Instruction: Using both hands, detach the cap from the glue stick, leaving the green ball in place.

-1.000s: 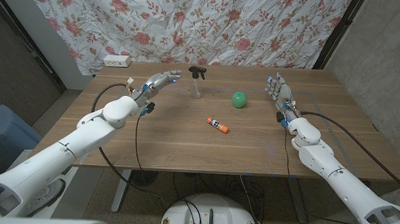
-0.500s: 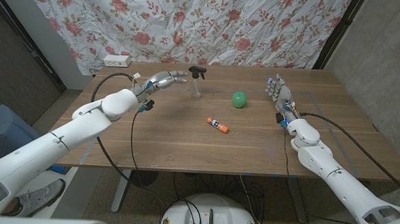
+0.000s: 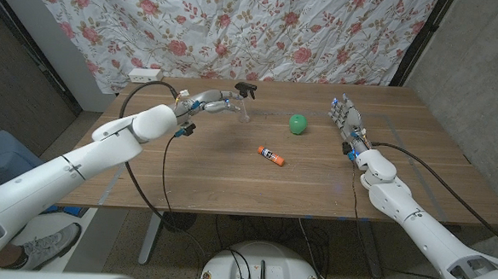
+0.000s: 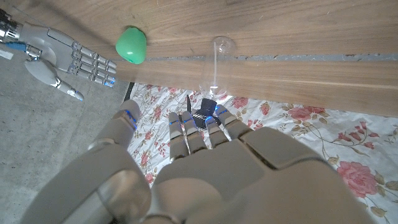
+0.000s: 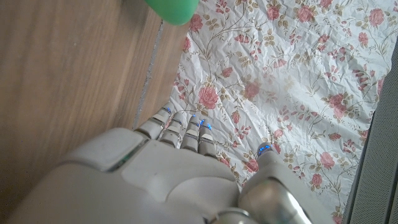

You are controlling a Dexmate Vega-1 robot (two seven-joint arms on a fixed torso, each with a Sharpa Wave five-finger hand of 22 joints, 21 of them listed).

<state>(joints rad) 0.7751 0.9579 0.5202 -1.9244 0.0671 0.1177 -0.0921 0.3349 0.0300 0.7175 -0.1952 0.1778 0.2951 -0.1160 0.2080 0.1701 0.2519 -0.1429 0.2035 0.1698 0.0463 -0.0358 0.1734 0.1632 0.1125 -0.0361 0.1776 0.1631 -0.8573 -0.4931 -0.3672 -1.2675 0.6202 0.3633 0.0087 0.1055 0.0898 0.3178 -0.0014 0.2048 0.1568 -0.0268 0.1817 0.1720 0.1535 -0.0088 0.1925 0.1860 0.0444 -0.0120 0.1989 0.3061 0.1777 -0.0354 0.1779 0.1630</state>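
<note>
- Overall, the wooden bench spanned the head view, backed by a floral cloth hung behind its far edge.
- Left hand: held above the far left part of the bench, fingers extended and apart toward the spray bottle, gripping nothing; in the left wrist view the fingertips lay near the bottle's black head, but contact could not be judged.
- Right hand: stood at the far right of the bench with fingers straight and spread, holding nothing; the right wrist view showed its fingers extended toward the cloth.
- Spray bottle: a clear bottle with a black trigger head, upright near the far edge, just beside the left hand.
- Green ball: rested on the bench between the spray bottle and the right hand, apart from both.
- Glue stick: lay on its side near the bench's middle, nearer the robot than the ball, its cap on, well apart from both hands.
- Power strip: white, at the far left corner.
</note>
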